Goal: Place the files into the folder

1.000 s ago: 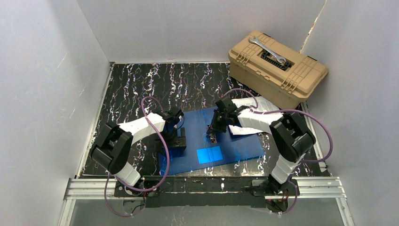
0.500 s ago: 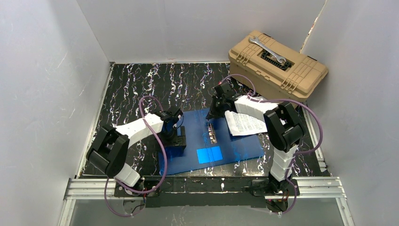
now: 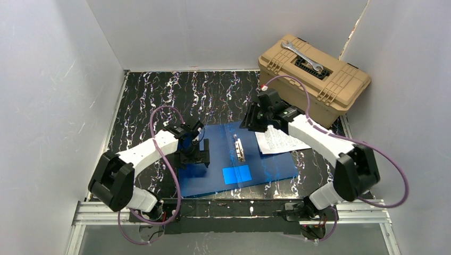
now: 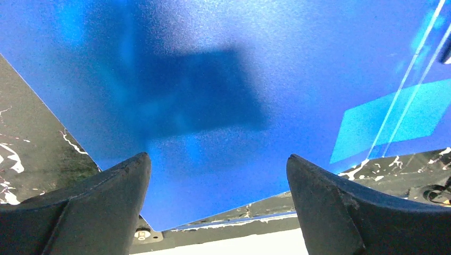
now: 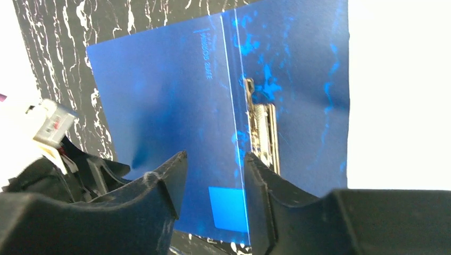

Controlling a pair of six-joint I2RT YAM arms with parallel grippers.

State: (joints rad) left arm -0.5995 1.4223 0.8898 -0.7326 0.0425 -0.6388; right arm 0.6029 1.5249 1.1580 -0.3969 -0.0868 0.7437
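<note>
Files (image 3: 274, 142) partly hidden under right arm (image 3: 314, 134).

A robot test cell in a lab — plain white panel walls (image 3: 53, 79) box in a black, white-veined tabletop (image 3: 154, 90). An aluminium rail (image 3: 101, 211) along the near edge carries the left arm (image 3: 149, 151) and right arm (image 3: 319, 135), trailing purple cables (image 3: 399, 175) — and a tan toolbox (image 3: 330, 85) with a wrench (image 3: 303, 56) on its lid sits far right.
</note>
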